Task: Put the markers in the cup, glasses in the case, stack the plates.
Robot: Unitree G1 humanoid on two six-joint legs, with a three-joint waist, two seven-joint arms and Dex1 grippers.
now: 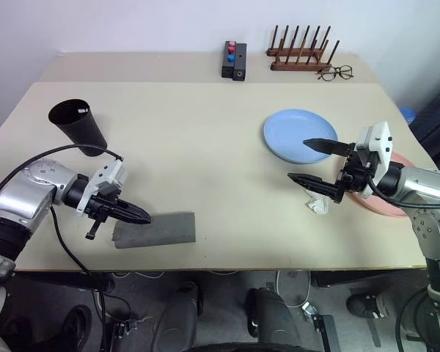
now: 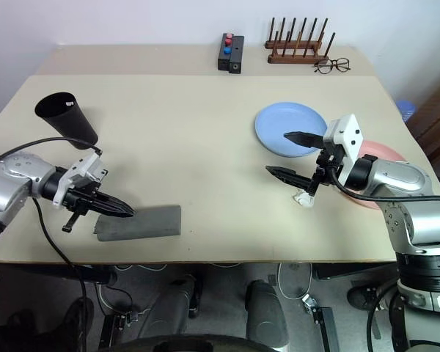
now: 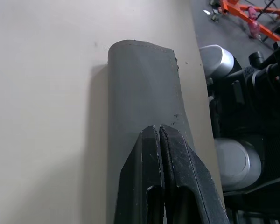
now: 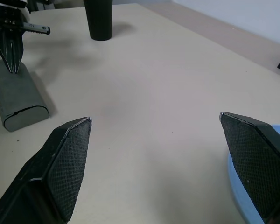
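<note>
Plates sit unstacked at the right end of the bench point(image 1: 205, 147): the light blue plate point(image 1: 297, 132) lies flat, and the pink plate point(image 1: 396, 202) lies nearer the front edge, largely hidden by the right arm. The right claw point(image 1: 313, 161) hangs above the bench just beside the blue plate, its fingers spread wide and grasping nothing. The left claw point(image 1: 136, 215) is clenched tight with its tips over the left end of the grey case point(image 1: 158, 229), which lies flat near the front edge with its flap down; the black cup point(image 1: 77, 126) stands upright behind it. Neither a marker nor the sunglasses can be made out anywhere on the bench; only wire-framed spectacles point(image 1: 336, 72) lie by the wooden rack point(image 1: 301, 55) at the back. One likely risk is that the clenched left claw pushes the case over the near edge, since the case lies so close to it. Another is that the right claw, reaching for the pink plate, knocks the small white scrap point(image 1: 317, 205) or slides the plate toward the edge. The left wrist view shows the shut fingers point(image 3: 170, 163) over the case, though not whether they touch it. The right wrist view shows the case's rounded end, the cup's base and the left claw from across the bench.
</note>
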